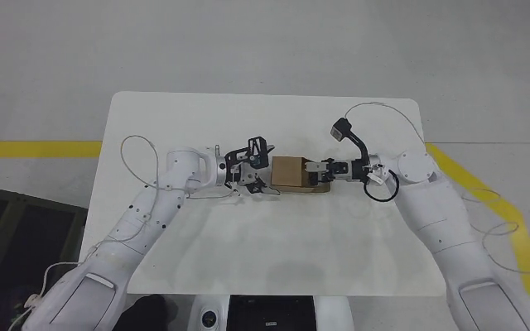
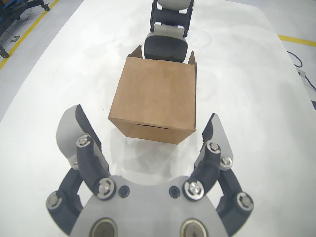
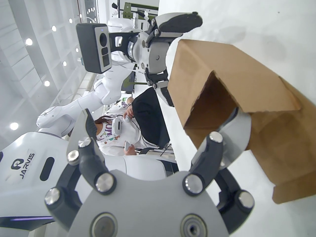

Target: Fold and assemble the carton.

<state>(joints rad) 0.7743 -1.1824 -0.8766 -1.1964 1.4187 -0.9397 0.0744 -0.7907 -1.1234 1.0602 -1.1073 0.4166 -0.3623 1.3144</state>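
Claws: two, both wide. Carton (image 2: 155, 94): one. Left claw (image 2: 145, 122) just beside it; right wrist view shows right claw (image 3: 160, 117) finger inside.

Carton (image 1: 286, 172) between left hand (image 1: 262, 172) and right hand (image 1: 315, 171); free table (image 1: 273, 240) beyond.

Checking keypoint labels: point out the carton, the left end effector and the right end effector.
carton (image 2: 155, 94), left wrist view, on its upper panel.
left end effector (image 2: 146, 112), left wrist view, midway between its open fingertips.
right end effector (image 3: 160, 115), right wrist view, midway between its spread fingertips.
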